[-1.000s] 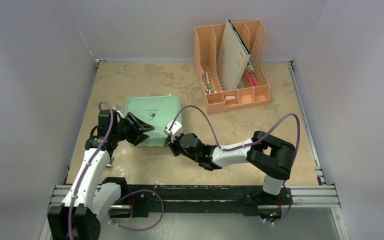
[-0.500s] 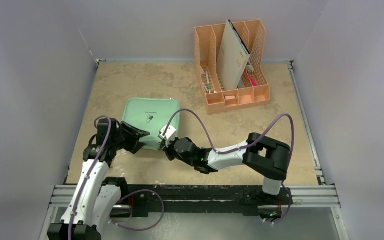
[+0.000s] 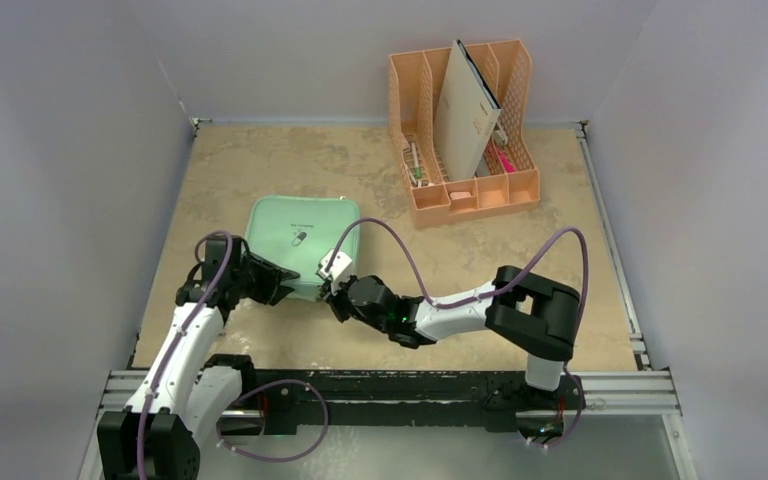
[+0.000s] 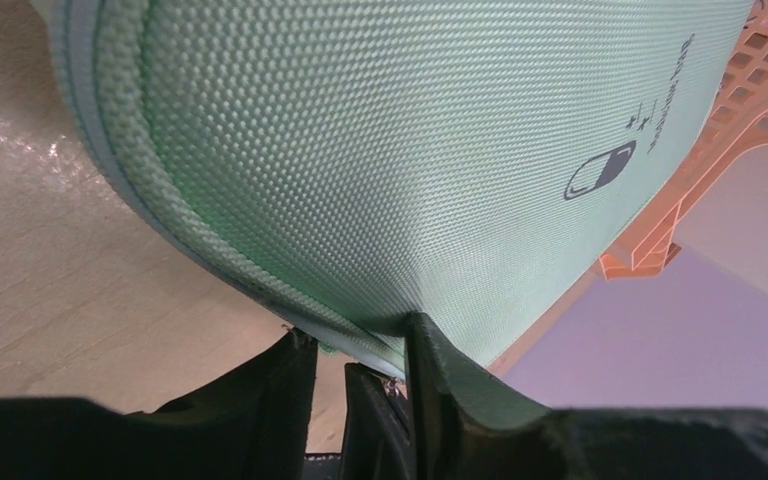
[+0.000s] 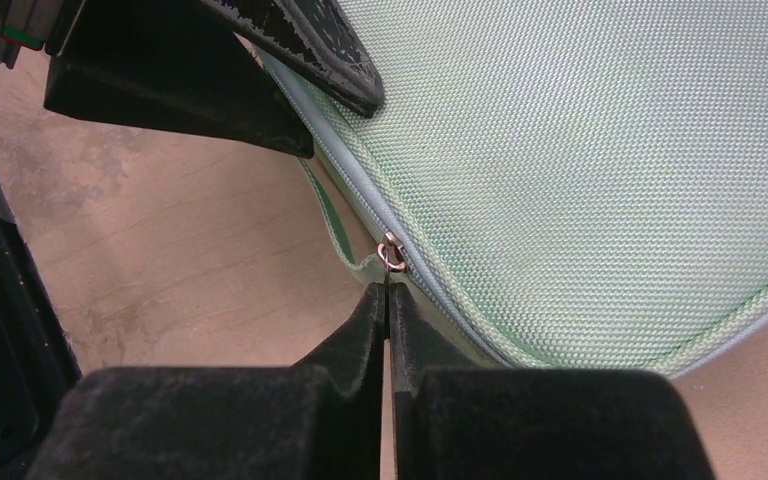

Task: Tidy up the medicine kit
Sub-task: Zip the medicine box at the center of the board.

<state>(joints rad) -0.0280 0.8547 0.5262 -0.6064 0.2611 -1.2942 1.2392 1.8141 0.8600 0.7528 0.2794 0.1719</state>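
Left hand [image 4: 358, 350] is closing onto medicine kit [image 3: 295, 222] (right hand [image 5: 387, 295] pinches zipper pull [image 5: 391, 252]).

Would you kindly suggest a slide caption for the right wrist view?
The right gripper pinches the zipper pull of the mint-green medicine kit while the left gripper is still closing around its edge.

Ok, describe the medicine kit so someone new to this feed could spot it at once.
Start at the peach-orange file organizer at the far edge of the table, then look nearer and to the left. The medicine kit lies flat there. It is the only mint-green thing: a rounded, woven zip case with a small dark pill logo on top.
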